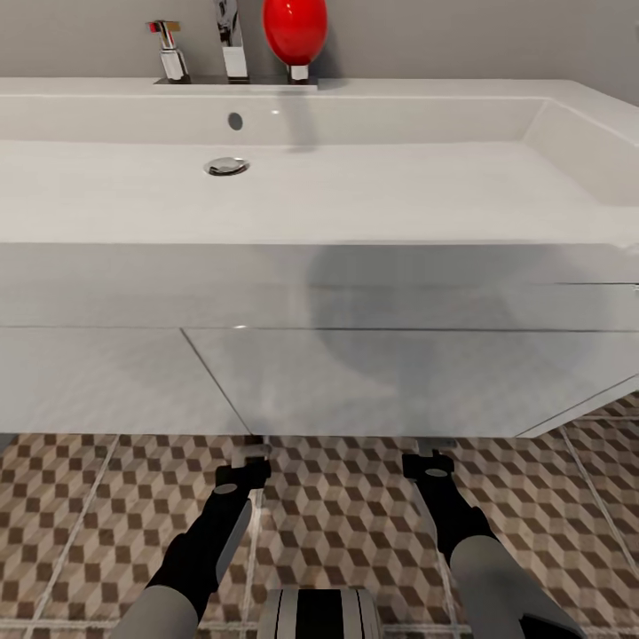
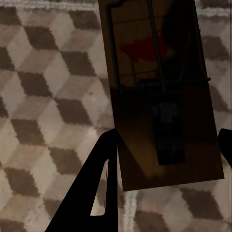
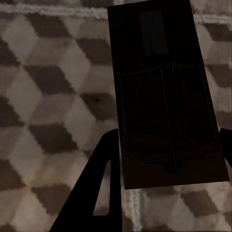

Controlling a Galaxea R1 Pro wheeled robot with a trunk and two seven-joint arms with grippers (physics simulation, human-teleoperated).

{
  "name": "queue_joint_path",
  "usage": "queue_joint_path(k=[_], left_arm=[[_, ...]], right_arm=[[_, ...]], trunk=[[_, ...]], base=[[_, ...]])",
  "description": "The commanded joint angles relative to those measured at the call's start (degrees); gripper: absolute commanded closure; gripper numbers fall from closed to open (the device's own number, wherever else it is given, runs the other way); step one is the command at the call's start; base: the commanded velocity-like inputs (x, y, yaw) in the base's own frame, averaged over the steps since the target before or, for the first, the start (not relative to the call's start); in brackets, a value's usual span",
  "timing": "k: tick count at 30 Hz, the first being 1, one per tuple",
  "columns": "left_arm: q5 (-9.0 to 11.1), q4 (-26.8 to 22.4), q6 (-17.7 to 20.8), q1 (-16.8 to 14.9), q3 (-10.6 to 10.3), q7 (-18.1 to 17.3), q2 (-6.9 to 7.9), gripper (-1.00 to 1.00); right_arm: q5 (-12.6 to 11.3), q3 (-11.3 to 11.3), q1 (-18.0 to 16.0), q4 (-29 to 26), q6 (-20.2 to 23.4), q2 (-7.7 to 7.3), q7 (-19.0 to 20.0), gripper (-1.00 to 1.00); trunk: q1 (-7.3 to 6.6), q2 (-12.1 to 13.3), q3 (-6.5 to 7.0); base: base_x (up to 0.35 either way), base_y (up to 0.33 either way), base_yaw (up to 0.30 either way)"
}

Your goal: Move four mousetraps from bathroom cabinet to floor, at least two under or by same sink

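Note:
A dark-brown mousetrap (image 2: pixel 159 72) with a red patch and metal spring sits between the black fingers (image 2: pixel 104 179) of my left gripper (image 2: pixel 168 135), just above the cube-patterned bathroom floor (image 2: pixel 43 96). A second mousetrap (image 3: pixel 162 92) is held the same way in my right gripper (image 3: pixel 169 135). In the head view both arms reach low to the front edge of the white sink (image 1: pixel 355 195). The left gripper (image 1: pixel 247 454) and right gripper (image 1: pixel 427 458) have their tips hidden under the vanity (image 1: pixel 373 382). The cabinet is in view.
The vanity box overhangs the bathroom floor (image 1: pixel 355 524) directly ahead. A chrome tap (image 1: pixel 232 44), a small chrome fitting (image 1: pixel 169 51) and a red rounded object (image 1: pixel 295 31) stand on the sink's back ledge. Tiled floor extends left and right of my arms.

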Motion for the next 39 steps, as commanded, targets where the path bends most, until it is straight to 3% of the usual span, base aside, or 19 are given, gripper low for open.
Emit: queue_joint_path(k=[1, 22, 28, 32, 39], left_arm=[[0.13, -0.1, 0.33, -0.01, -0.18, 0.37, 0.04, 1.0], [0.14, -0.49, 0.21, -0.01, -0.01, 2.35, 0.83, 1.0], [-1.31, -0.26, 0.24, -0.11, 0.14, 3.9, 0.91, 1.0], [-1.83, 1.63, 0.26, -2.02, 0.23, 4.08, 1.26, 1.0], [-1.9, 11.39, -0.5, -8.76, 0.32, 3.83, 1.36, 1.0]], right_arm=[[0.53, -0.29, -0.02, -0.09, 0.33, 0.08, 0.04, 1.0], [0.89, -0.26, -0.02, -0.09, 0.35, 0.11, -0.08, 1.0], [0.92, -0.16, -0.02, -0.06, 0.27, 0.17, -0.07, 1.0], [0.79, -0.11, -0.02, 0.04, 0.22, 0.19, -0.05, 1.0], [0.7, -0.12, -0.02, 0.08, 0.2, 0.2, -0.06, 1.0]], trunk=[[-0.01, -0.02, -0.04], [-0.01, -0.02, -0.04], [-0.01, -0.02, -0.04], [-0.01, -0.02, -0.04], [-0.01, -0.02, -0.04]], base=[[0.0, 0.0, -0.143], [0.0, 0.0, -0.04], [0.0, 0.0, 0.0], [0.0, 0.0, 0.0], [0.0, 0.0, 0.0]])
